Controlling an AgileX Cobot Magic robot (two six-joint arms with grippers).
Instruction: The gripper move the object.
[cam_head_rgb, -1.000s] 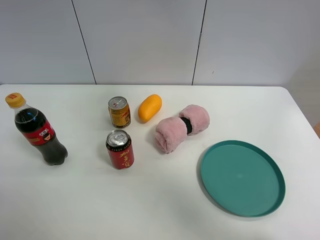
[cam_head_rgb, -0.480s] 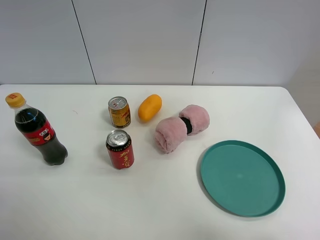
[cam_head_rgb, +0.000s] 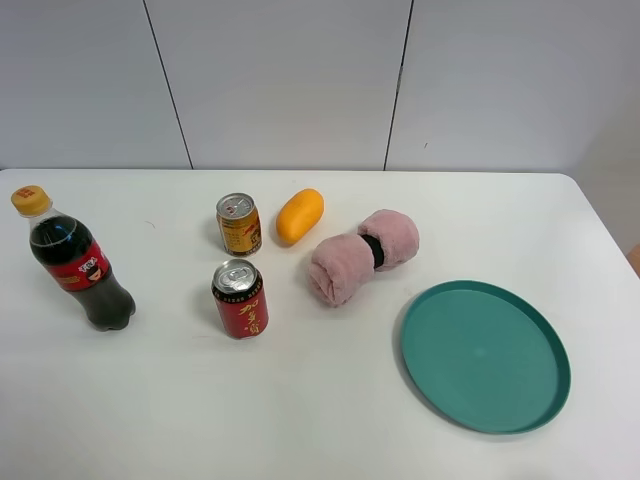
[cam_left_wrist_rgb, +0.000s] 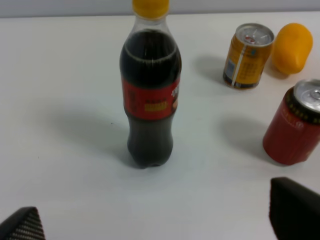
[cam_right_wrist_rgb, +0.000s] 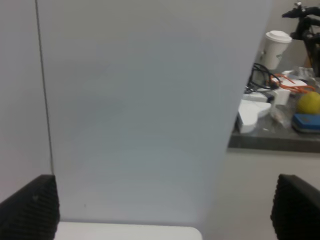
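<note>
The cola bottle (cam_head_rgb: 75, 265) stands upright at the table's left side, with a red label and a yellow-orange cap. In the left wrist view the bottle (cam_left_wrist_rgb: 150, 95) stands straight ahead of my left gripper (cam_left_wrist_rgb: 157, 220), some way off. That gripper's black fingertips (cam_left_wrist_rgb: 295, 210) stand wide apart with nothing between them. My right gripper (cam_right_wrist_rgb: 164, 207) is open and empty and faces the grey wall panels. Neither gripper shows in the exterior high view.
A gold can (cam_head_rgb: 239, 224) and a red can (cam_head_rgb: 240, 299) stand right of the bottle. An orange fruit (cam_head_rgb: 300, 215), a pink rolled towel (cam_head_rgb: 362, 254) and a teal plate (cam_head_rgb: 485, 355) lie further right. The cans also show in the left wrist view.
</note>
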